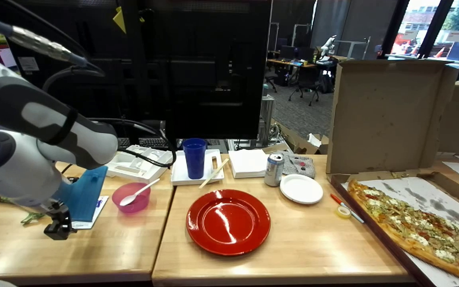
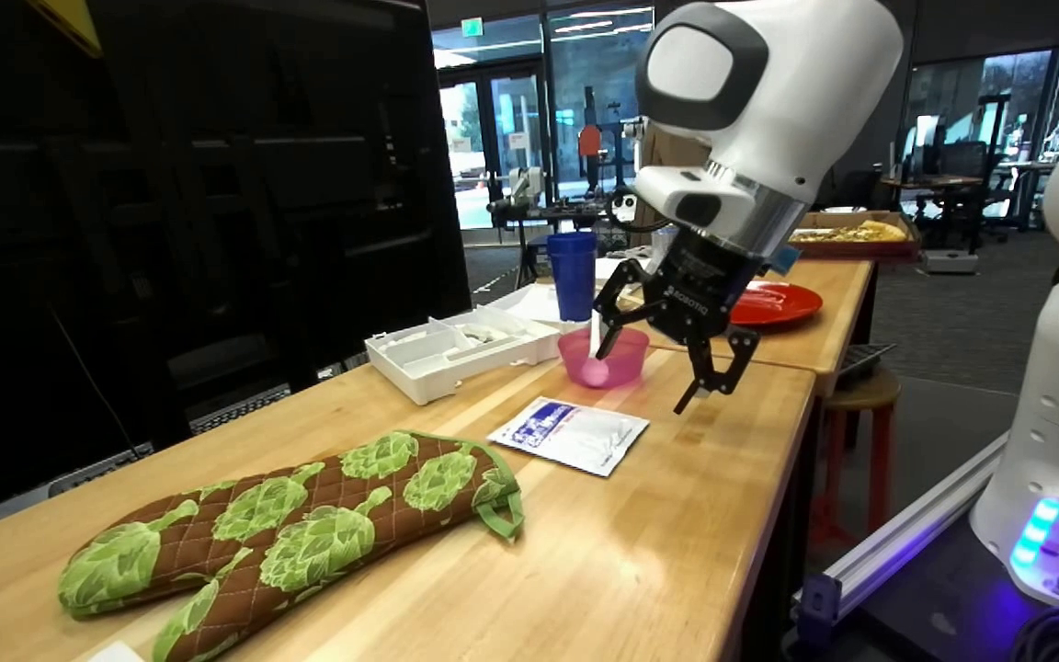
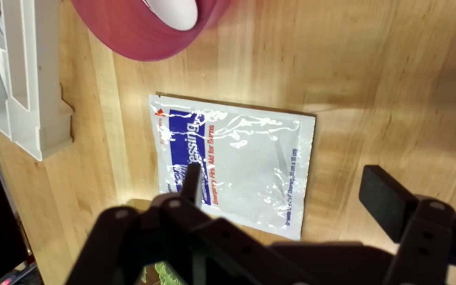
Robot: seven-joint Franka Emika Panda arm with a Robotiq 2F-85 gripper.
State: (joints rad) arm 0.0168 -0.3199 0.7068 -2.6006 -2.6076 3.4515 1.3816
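I saw a black two-fingered claw (image 2: pixel 642 382) spread wide above a pale wooden table (image 2: pixel 585 570). On it, near the claw, a squarish, glossy white packet (image 3: pixel 251 166) lay between a round translucent pink bowl (image 2: pixel 621 363) holding a white spoon (image 3: pixel 174 14) and a brown-and-green quilted oven mitt (image 2: pixel 309 529).

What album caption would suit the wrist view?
Empty, open fingers above the table, near a packet marked "First Aid for Burns", with a spoon in a pink bowl nearby.
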